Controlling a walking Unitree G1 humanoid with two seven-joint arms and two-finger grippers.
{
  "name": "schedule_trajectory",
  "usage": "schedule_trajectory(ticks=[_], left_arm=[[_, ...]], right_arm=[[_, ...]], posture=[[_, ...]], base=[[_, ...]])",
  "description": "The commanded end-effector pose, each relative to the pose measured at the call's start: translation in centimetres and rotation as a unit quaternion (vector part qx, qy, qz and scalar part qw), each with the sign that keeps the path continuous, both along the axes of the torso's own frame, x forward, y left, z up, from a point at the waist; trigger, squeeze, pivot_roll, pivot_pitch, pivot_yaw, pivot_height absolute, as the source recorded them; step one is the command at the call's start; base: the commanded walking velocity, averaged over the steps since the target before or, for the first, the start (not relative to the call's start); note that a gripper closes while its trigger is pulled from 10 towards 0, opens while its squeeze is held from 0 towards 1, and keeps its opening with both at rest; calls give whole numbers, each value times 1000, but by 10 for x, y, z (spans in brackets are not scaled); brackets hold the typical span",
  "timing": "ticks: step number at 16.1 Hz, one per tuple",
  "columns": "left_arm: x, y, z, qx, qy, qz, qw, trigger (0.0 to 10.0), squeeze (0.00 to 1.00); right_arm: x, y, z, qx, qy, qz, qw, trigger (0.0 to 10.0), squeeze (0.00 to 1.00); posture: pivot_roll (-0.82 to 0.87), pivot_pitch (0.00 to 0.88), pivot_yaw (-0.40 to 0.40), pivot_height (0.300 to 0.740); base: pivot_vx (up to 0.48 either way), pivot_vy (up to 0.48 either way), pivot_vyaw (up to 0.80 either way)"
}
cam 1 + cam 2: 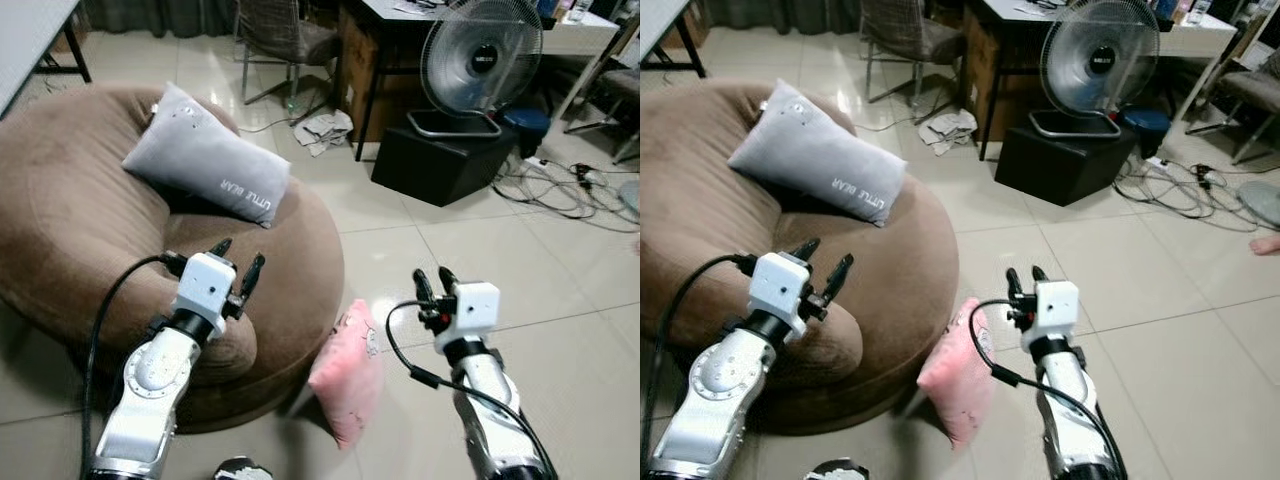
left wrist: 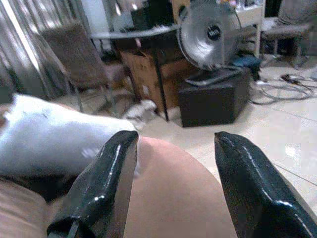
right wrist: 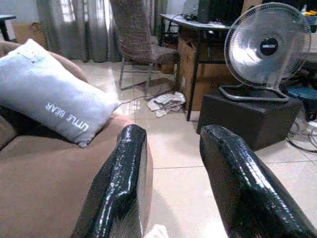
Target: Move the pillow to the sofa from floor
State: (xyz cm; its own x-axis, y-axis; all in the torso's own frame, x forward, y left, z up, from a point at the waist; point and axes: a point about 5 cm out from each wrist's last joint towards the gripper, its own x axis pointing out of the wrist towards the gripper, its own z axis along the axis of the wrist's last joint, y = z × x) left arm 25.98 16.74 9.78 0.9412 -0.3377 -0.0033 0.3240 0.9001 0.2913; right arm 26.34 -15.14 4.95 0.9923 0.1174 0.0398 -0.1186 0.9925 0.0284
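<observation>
Both end effectors, left [image 1: 236, 262] and right [image 1: 434, 281], hovered with fingers apart; pink pillow [image 1: 347, 372] leaned on the floor [image 1: 560, 330] against the sofa [image 1: 80, 230]. Its soft, floppy edge risked slipping a shallow pinch.

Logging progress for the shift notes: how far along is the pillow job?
Done: a grey pillow already lies on the brown sofa. In hand: nothing; the left pincer and the right pincer are both open and empty. Left: the pink pillow is on the floor, leaning against the sofa's base.
</observation>
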Motion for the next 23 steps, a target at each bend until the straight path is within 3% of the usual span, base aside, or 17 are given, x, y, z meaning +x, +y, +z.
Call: schedule_trajectory(ticks=[1,2,6,8,9,13,23], left_arm=[[4,-4,-13,-17,21,0,1000,10000,0],[7,-3,-29,-19,47,12,999,10000,0],[7,0,-39,-23,67,29,997,10000,0],[4,-13,-44,-32,71,3,997,10000,0],[4,-19,-43,-37,63,-8,997,10000,0],[10,-26,-39,-42,45,-17,998,10000,0],[10,-29,-41,-50,33,-18,998,10000,0]], right_arm=[[-1,-8,-8,15,15,-27,999,10000,0],[-2,-11,-12,17,24,-33,999,10000,0],[-7,-13,-13,12,23,-30,999,10000,0],[-29,-15,-24,3,50,-24,998,10000,0],[-32,-16,-27,-1,53,-31,998,10000,0],[-33,-21,-24,1,44,-47,998,10000,0],[-24,-14,-15,-12,27,-8,1000,10000,0]], posture=[[168,43,-136,740],[147,37,-142,740],[122,31,-136,740],[86,27,-140,740],[72,24,-137,740],[68,23,-135,740],[57,18,-142,740]], base=[[0,0,0],[0,0,0],[0,0,0],[0,0,-606],[0,0,-800],[0,0,-800],[77,0,0]])
